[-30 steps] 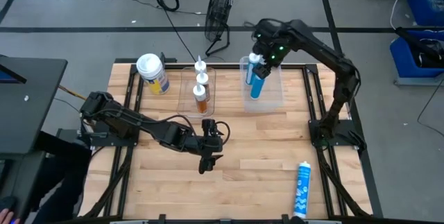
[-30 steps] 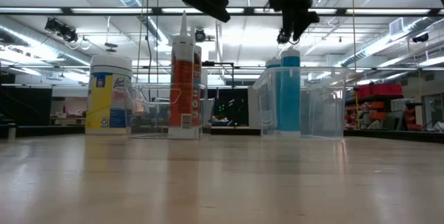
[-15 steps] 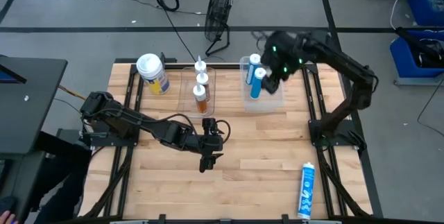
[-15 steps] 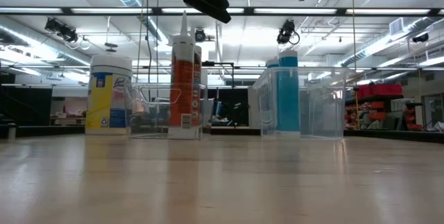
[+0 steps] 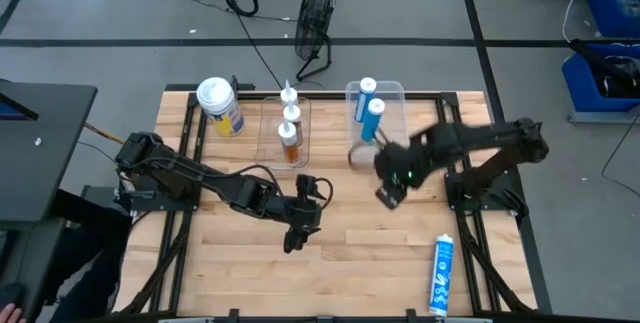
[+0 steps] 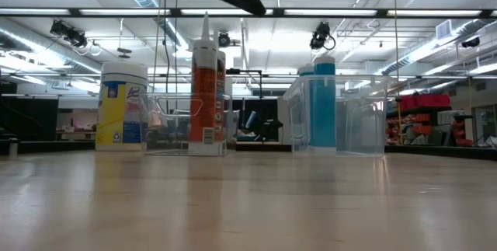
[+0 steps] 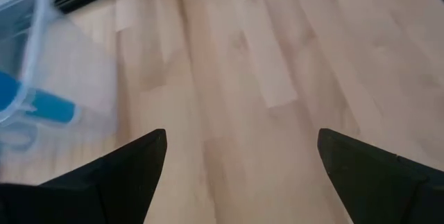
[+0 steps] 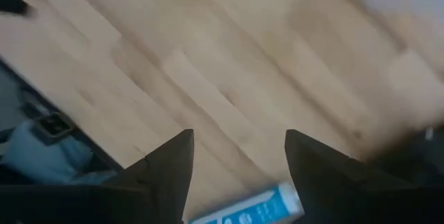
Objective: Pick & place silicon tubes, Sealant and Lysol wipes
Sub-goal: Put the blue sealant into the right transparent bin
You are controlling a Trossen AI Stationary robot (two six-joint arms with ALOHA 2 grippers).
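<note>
no words or numbers can be read anywhere. the lysol wipes [image 6: 123,105] on the far left have a yellow and blue label, but its print is too small to read. the blue tube [image 5: 439,273] near the right edge has white marks, also too small.

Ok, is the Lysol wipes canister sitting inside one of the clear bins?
No, the Lysol wipes stand on the bare table, beside the clear bin with the orange tubes.

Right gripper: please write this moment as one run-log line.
right gripper: open, empty, above table | target: blue tube lying at near right edge | clear bin: two blue tubes upright | left gripper: open, waiting mid-table
</note>
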